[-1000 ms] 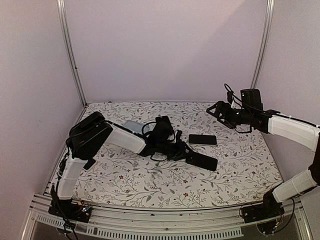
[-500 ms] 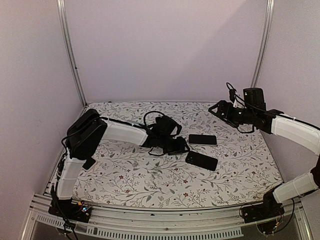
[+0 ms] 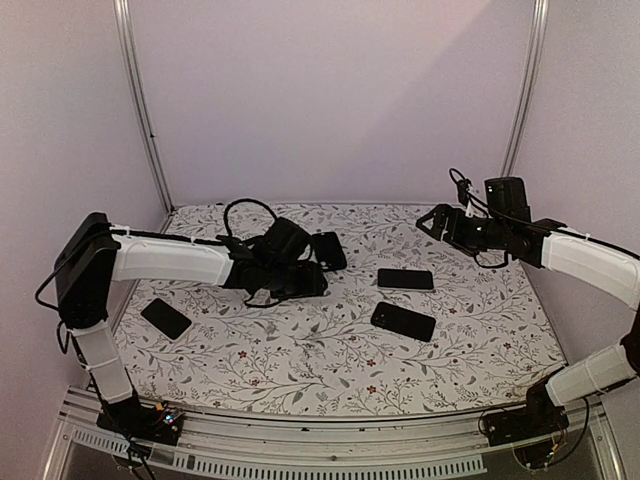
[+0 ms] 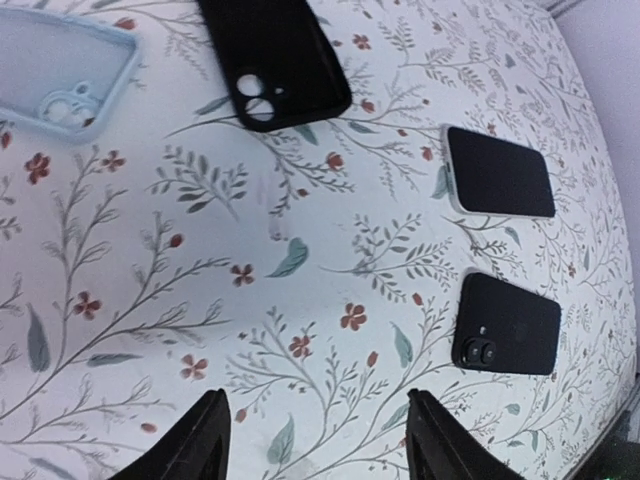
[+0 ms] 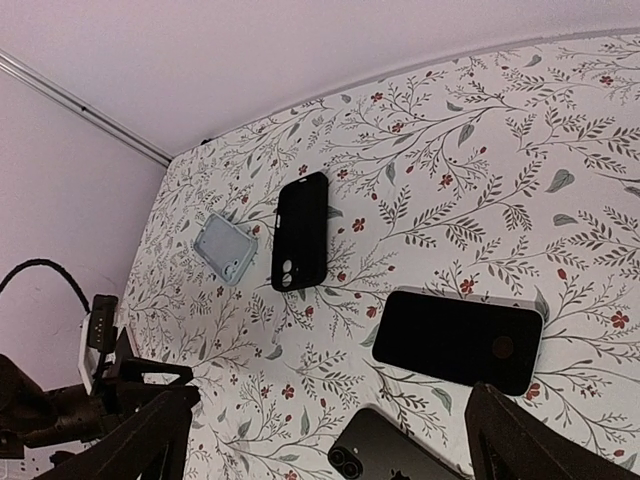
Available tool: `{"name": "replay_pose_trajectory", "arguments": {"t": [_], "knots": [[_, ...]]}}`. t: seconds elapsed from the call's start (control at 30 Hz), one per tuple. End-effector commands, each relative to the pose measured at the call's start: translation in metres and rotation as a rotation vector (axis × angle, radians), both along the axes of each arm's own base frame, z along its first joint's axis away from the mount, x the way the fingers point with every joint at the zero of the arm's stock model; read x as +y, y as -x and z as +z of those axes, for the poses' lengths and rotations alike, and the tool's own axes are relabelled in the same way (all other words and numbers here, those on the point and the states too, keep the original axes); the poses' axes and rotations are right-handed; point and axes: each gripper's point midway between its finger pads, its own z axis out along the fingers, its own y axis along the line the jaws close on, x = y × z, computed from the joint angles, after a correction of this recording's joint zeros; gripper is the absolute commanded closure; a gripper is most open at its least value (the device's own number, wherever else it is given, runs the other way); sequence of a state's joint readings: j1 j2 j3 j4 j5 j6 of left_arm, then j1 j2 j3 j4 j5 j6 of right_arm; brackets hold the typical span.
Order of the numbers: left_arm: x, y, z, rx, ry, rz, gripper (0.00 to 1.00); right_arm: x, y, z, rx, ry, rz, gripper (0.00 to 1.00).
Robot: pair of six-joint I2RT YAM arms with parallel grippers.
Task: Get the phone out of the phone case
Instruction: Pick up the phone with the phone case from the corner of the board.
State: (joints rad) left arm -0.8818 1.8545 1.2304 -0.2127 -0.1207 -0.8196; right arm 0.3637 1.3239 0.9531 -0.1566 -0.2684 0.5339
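Black and glossy, lying back up on the desk (image 3: 300,370): finding the phone (image 4: 505,325) in the lower right of the left wrist view, looking bare, with no shell around it. Running its long axis nearly left to right across that frame, dipping slightly toward the right, twin-lens end pointing left toward the frame's middle. Spotting the phone case (image 4: 275,60) well apart at the top centre, also black, seemingly empty, slanting steeply from upper left to lower right, lens cut-out at its lower end. Judging the separation as probably done.

Showing the left tool (image 4: 317,400) at the bottom edge of its own view, fingers apart, gripping nothing. Showing the right tool (image 3: 432,222) at the right of the top view, jaws spread wide, likewise carrying nothing.

Risking a mix-up from here: sitting just above the phone, a screen-up handset (image 4: 498,172) with a pale rim, possibly cased, though not telling for sure; waiting at the upper left, a pale blue case (image 4: 60,60). Risking also a nudge, with the looping cable (image 3: 245,205) or a low arm sweep possibly dragging the phone across the cloth.
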Motion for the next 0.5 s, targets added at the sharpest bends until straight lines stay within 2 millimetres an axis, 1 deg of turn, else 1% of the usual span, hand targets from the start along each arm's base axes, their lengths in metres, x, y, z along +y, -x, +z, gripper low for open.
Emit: {"name": "replay_pose_trajectory", "arguments": {"t": [0.0,0.03,0.13,0.17,0.2,0.23,0.27,0.3,0.37,0.47], "knots": [[0.077,0.006,-0.008,0.012,-0.148,0.210,0.36,0.001,-0.005,-0.008,-0.004,0.010,0.011,0.01],[0.091,0.010,-0.008,0.018,-0.167,0.245,0.33,0.003,-0.005,-0.008,0.000,0.004,0.017,0.01],[0.138,0.020,-0.008,0.039,-0.218,0.361,0.30,0.008,-0.008,-0.013,0.007,-0.002,0.030,0.01],[0.152,0.023,-0.003,0.037,-0.220,0.401,0.27,0.009,-0.009,-0.013,0.007,-0.002,0.033,0.01],[0.168,0.027,-0.007,0.052,-0.243,0.441,0.25,0.010,-0.010,-0.016,0.011,-0.001,0.035,0.01],[0.182,0.031,-0.003,0.053,-0.242,0.485,0.23,0.011,-0.011,-0.015,0.008,0.000,0.040,0.01],[0.197,0.037,-0.005,0.067,-0.253,0.525,0.22,0.012,-0.013,-0.017,0.010,0.001,0.044,0.01],[0.210,0.041,-0.005,0.079,-0.257,0.563,0.21,0.013,-0.015,-0.019,0.015,0.002,0.047,0.01],[0.236,0.050,-0.007,0.106,-0.260,0.651,0.15,0.015,-0.017,-0.021,0.018,0.001,0.053,0.01],[0.272,0.064,-0.009,0.142,-0.251,0.796,0.10,0.018,-0.020,-0.020,0.015,-0.005,0.063,0.01]]}}
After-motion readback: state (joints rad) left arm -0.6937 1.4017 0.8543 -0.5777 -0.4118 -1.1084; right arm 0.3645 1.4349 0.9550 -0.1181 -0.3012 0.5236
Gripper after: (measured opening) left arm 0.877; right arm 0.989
